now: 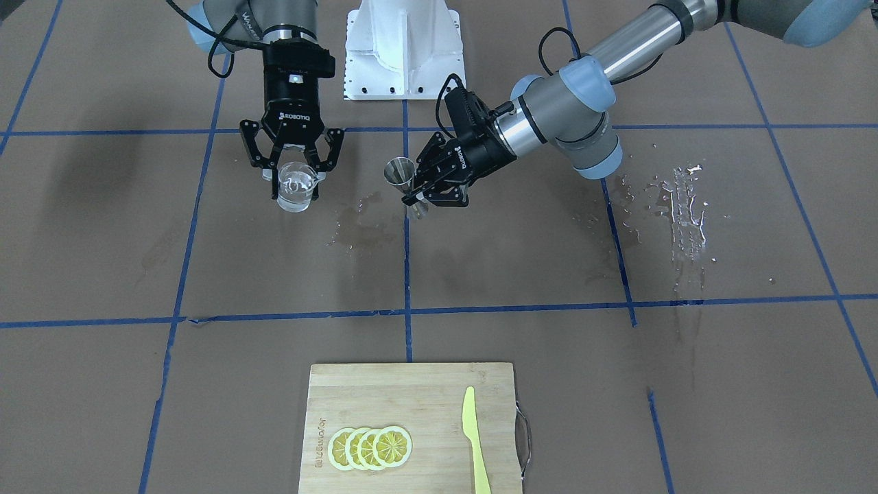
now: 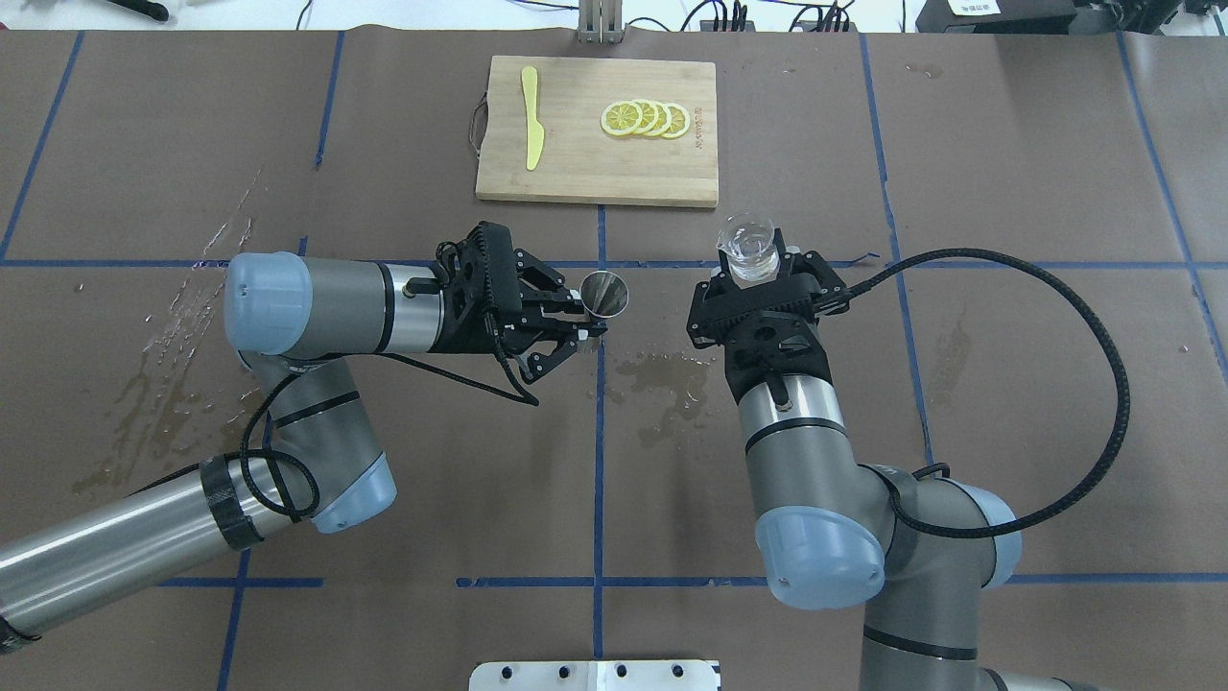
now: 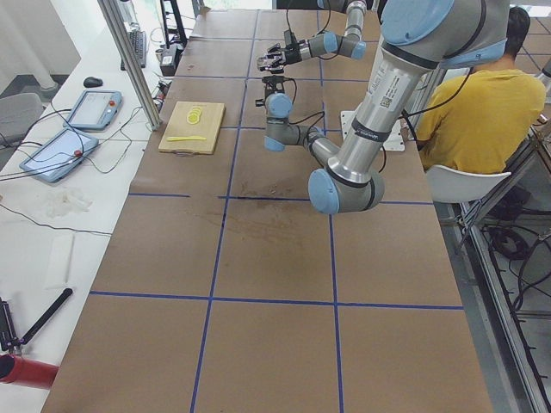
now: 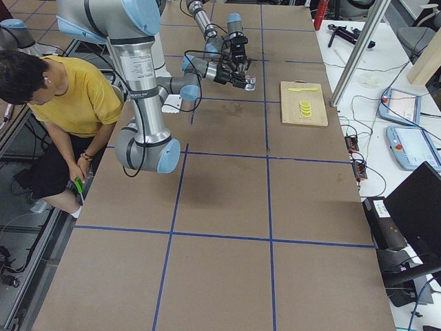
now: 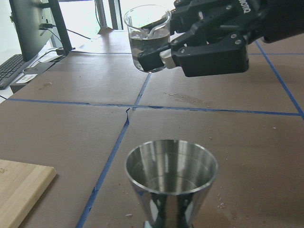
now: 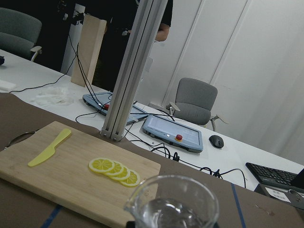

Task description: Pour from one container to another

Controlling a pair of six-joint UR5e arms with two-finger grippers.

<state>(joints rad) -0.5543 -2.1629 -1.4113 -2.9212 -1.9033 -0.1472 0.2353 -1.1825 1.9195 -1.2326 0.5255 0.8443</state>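
Observation:
My right gripper (image 2: 751,274) is shut on the clear tumbler (image 2: 747,245), held upright above the table with clear liquid inside; the tumbler (image 1: 295,186) also shows in the front view and fills the bottom of the right wrist view (image 6: 172,204). My left gripper (image 2: 587,321) is shut on the narrow waist of the steel jigger (image 2: 604,292), which stands upright with its open cone up (image 5: 171,175). In the left wrist view the tumbler (image 5: 148,39) hangs beyond and above the jigger, well apart from it. The jigger (image 1: 402,177) sits to the tumbler's side in the front view.
A wooden cutting board (image 2: 595,182) lies at the far middle, carrying lemon slices (image 2: 645,118) and a yellow plastic knife (image 2: 531,130). Wet patches mark the brown paper near the centre (image 2: 662,379) and at the left (image 2: 163,355). A seated person (image 4: 65,103) is beside the robot base.

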